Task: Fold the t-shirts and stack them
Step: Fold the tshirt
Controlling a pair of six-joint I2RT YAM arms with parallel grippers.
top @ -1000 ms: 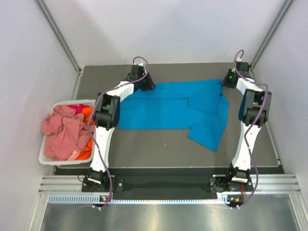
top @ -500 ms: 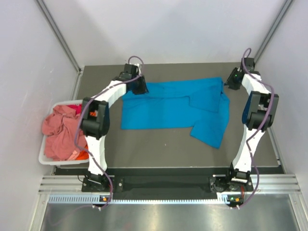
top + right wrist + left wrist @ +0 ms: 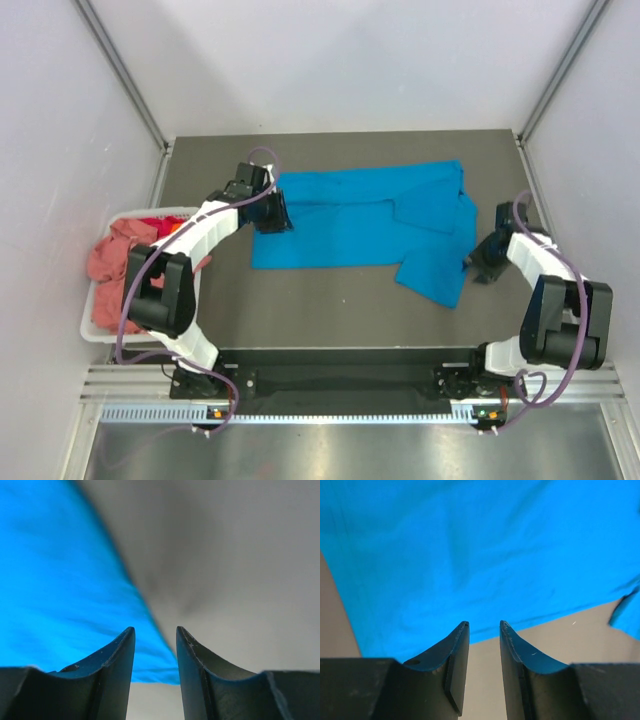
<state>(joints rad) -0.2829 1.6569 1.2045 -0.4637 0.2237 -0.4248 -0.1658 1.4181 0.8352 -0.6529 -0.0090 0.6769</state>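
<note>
Only your top view shows the basket (image 3: 100,336) with a pink shirt (image 3: 118,272). Wrist views show the left gripper (image 3: 484,625) and right gripper (image 3: 155,629) parted and empty, elbows bowed outward, at opposite edges of the blue shirt (image 3: 350,225) spread on the table (image 3: 330,300).

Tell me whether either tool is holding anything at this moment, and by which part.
Nothing is held. The left tool and the right tool both stand open and empty at opposite edges of the turquoise-blue cloth t-shirt.

White basket (image 3: 138,213), probably plastic, at left edge of dark grey table (image 3: 330,300).
</note>
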